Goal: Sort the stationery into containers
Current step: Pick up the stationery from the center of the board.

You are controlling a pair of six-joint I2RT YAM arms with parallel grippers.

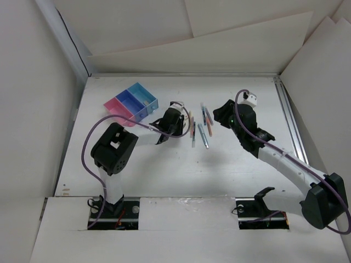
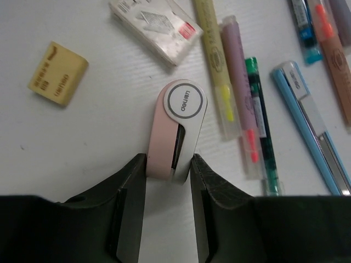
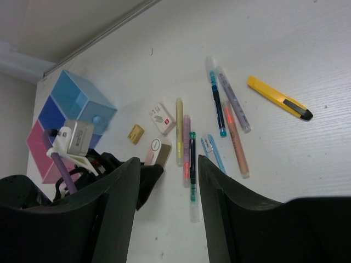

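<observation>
left end effector (image 2: 169, 164) pinches a stubby pink-and-white piece (image 2: 178, 129) lying flat on the white bench (image 1: 164, 170), one finger against each long side. just past it lie a yellow eraser (image 2: 58, 72) and a white boxed eraser (image 2: 156, 27), apart from each other. to its right, a loose row of pens (image 1: 200, 127) lies mid-bench. right end effector (image 3: 169, 163) hangs spread above the pens, gripping nothing. a yellow utility knife (image 3: 278, 97) lies apart, beyond the pens. the joined pink and blue bins (image 1: 147, 108) sit near the back-left corner. bare bench stretches toward the arm bases.
</observation>
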